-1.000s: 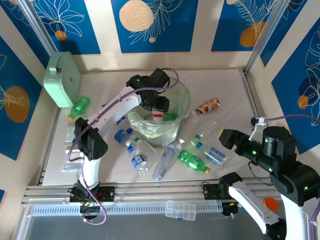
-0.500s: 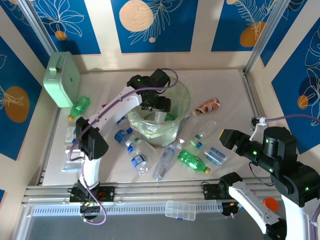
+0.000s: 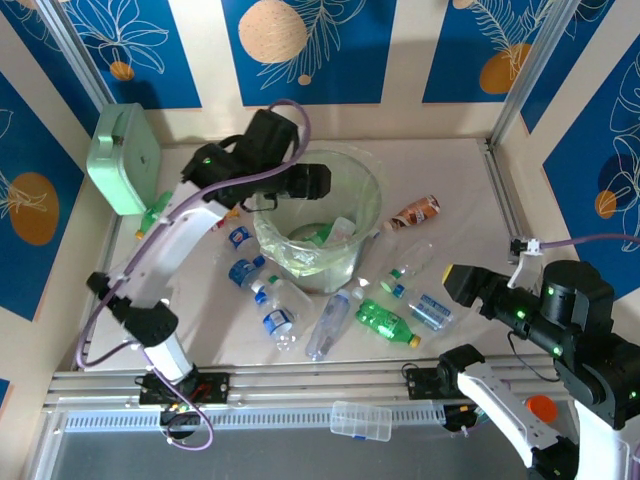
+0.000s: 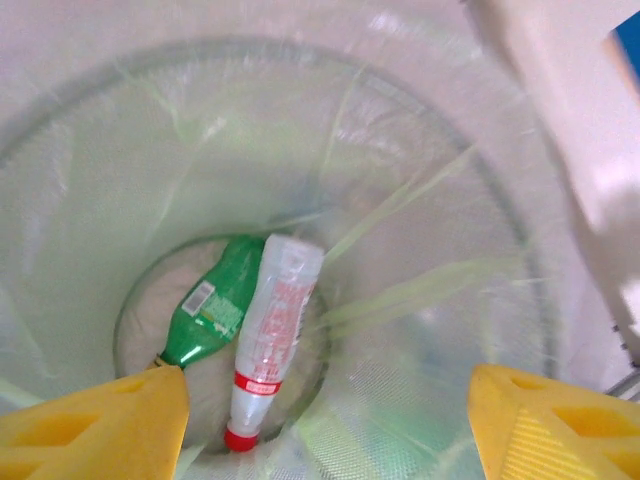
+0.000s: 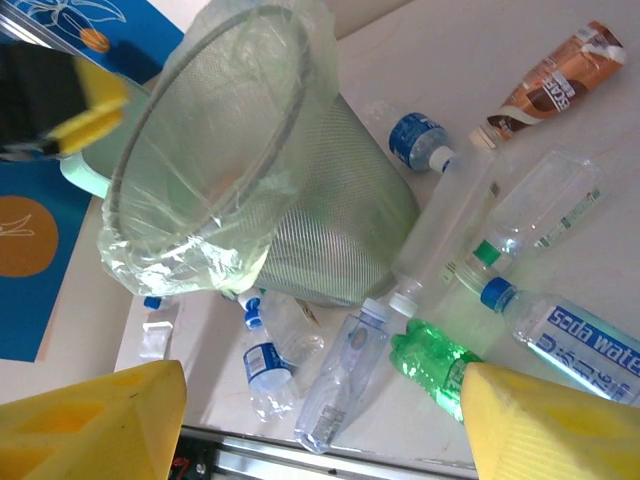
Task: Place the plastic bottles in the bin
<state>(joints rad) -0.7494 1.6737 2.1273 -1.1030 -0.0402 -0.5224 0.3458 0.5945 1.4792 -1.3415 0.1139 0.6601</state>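
Observation:
The bin [image 3: 372, 190], a translucent bucket lined with a clear bag, stands mid-table. In the left wrist view a green bottle [image 4: 215, 305] and a clear red-capped bottle [image 4: 272, 335] lie on the bottom of the bin [image 4: 430, 200]. My left gripper [image 3: 310, 183] hovers open over the bin's left rim, and the gripper [image 4: 325, 430] has nothing between its fingers. Several plastic bottles lie on the table in front of the bin: a green one [image 3: 385, 323], a long clear one [image 3: 330, 322] and a blue-labelled one [image 3: 432, 311]. My right gripper [image 3: 462, 283] hangs open above them, the gripper [image 5: 325, 420] empty.
A mint-green case [image 3: 125, 158] leans at the back left with another green bottle [image 3: 158, 213] beside it. A brown-labelled bottle [image 3: 415, 212] lies right of the bin. More blue-labelled bottles [image 3: 277, 318] lie left of the front. A flat clear box [image 3: 361, 420] rests on the near rail.
My left gripper opened inside the bin and let go of the red-capped bottle. It then rose and pulled back to the left above the rim. The right arm barely shifted.

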